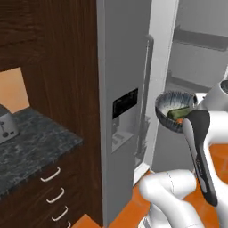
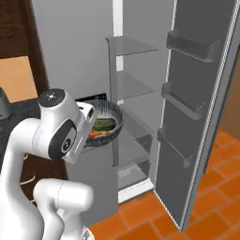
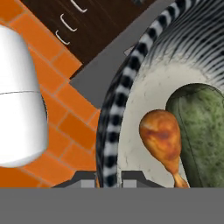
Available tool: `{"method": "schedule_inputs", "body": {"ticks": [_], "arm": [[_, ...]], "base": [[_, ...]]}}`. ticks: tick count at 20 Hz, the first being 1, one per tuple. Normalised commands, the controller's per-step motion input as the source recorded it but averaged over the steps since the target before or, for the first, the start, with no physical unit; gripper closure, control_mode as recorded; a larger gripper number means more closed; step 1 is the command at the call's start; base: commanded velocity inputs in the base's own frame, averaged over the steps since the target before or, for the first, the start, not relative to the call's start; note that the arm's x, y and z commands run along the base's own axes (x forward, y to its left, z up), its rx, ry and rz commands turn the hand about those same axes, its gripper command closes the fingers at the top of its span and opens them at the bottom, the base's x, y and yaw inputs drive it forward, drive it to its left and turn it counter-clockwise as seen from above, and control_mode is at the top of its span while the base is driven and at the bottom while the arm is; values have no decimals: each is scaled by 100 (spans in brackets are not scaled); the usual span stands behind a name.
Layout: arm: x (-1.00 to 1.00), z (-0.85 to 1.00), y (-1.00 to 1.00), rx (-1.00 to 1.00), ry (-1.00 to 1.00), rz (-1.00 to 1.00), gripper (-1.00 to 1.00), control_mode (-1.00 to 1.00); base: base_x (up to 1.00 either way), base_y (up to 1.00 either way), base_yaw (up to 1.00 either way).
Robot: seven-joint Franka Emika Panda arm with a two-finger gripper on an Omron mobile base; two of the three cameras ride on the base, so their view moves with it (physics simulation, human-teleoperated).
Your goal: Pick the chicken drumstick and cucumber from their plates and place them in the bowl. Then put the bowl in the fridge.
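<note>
Tall grey stainless fridge (image 2: pixel 197 112) stands open, door swung right with dark door bins, pale glass shelves inside. Round dark grey textured bowl (image 2: pixel 111 125) held up at the white arm's hand, just left of the shelves, tilted. Short dark green cucumber (image 2: pixel 104 123) lies in it with an orange-brown chicken drumstick (image 2: pixel 97 133) nearer; orange tiled floor (image 2: pixel 220 187) below.

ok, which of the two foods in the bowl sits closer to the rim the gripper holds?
The chicken drumstick, golden-brown, lying beside the rim; the green cucumber lies farther in.
</note>
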Motion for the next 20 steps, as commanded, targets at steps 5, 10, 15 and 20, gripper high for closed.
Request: {"method": "schedule_inputs", "body": {"ticks": [5,10,15,20], "arm": [[0,0,0,0,0,0,100,100],[0,0,0,0,0,0,100,100],[0,0,0,0,0,0,100,100],[0,0,0,0,0,0,100,100]], "base": [[42,-97,44],[30,-74,43],[27,-44,48],[1,-72,51]]}}
